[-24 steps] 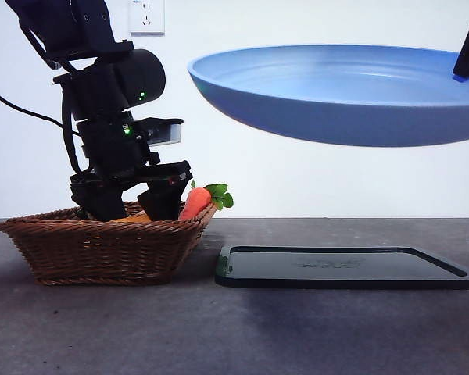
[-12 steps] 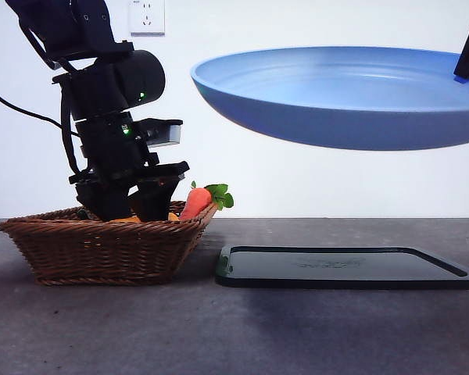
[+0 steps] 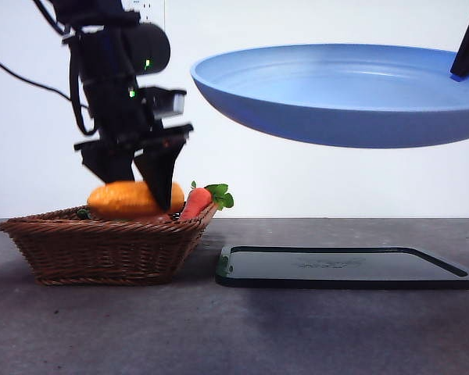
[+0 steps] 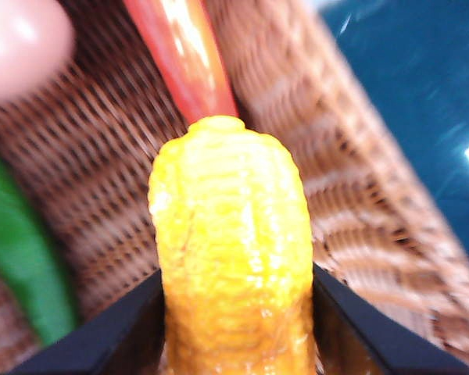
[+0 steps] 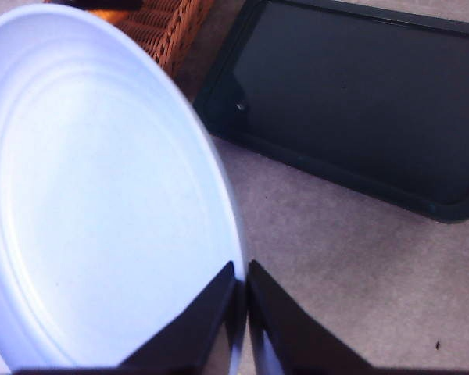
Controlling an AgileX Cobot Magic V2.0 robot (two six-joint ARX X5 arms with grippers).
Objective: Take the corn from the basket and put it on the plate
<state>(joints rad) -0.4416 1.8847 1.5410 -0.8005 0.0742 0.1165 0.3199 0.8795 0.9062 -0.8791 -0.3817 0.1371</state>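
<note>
corn (image 3: 129, 199) just above basket (image 3: 102, 248), carrot (image 3: 195, 202) on its right rim; tray (image 3: 348, 268) right of basket, plate (image 3: 336, 94) above tray.

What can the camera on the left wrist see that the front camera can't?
Only the left wrist view shows more than the tops of a pale round thing and a green vegetable down inside the basket. Only the front view shows the blue plate held in the air and the carrot's leaves. Both show the left gripper clamped on the corn, the carrot and the wicker basket.
</note>
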